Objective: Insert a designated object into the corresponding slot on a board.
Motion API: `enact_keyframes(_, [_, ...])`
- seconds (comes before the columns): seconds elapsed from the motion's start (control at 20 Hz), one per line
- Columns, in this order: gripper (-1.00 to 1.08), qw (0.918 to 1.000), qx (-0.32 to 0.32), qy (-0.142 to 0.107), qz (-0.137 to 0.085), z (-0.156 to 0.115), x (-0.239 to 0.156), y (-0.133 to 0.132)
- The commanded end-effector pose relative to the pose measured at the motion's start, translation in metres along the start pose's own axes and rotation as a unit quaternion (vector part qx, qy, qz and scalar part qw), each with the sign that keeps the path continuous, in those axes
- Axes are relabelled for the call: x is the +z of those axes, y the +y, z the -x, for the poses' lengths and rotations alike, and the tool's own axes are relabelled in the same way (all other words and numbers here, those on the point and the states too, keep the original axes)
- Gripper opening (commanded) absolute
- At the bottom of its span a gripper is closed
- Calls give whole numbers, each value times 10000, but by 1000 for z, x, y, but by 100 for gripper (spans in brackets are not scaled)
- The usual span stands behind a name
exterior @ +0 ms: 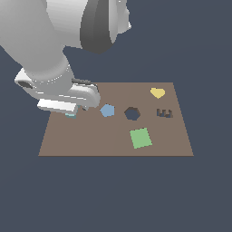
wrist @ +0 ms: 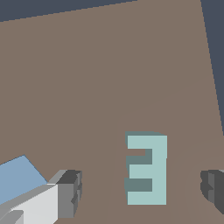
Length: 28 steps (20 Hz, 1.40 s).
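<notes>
The pale teal E-shaped block (wrist: 148,169) lies flat on the brown board (wrist: 96,78). My gripper (wrist: 142,188) is open, with one dark finger (wrist: 70,192) on one side of the block and the other finger (wrist: 213,186) on the opposite side, neither touching it. In the exterior view the gripper's hand (exterior: 68,100) hangs low over the board's (exterior: 90,140) left part, and only a sliver of the teal block (exterior: 70,115) shows beneath it. The dark E-shaped slot (exterior: 164,113) is at the board's right side, far from the gripper.
A blue pentagon block (exterior: 107,110) lies just right of the gripper, with a dark hexagonal hole (exterior: 132,113) beyond it. A green square (exterior: 140,137) lies near the front edge and a yellow heart (exterior: 157,93) at the back right. The blue pentagon's corner (wrist: 17,177) shows in the wrist view.
</notes>
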<state>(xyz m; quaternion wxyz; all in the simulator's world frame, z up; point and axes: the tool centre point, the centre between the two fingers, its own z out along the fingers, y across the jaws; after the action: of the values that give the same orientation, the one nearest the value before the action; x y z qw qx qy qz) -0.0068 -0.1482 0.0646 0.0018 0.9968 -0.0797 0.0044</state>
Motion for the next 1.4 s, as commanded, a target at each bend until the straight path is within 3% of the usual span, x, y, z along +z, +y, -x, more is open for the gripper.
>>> enact_keyframes(0.0, [100,10000,44,-30,-11,1,11,6])
enact_keyframes(1.0, [100,10000,63,-46,-15,2,35,9])
enact_keyframes(1.05, [-100,10000,63,-46,-15,2,35,9])
enact_keyframes(1.35, [-100,10000,63,-46,-15,2,35,9])
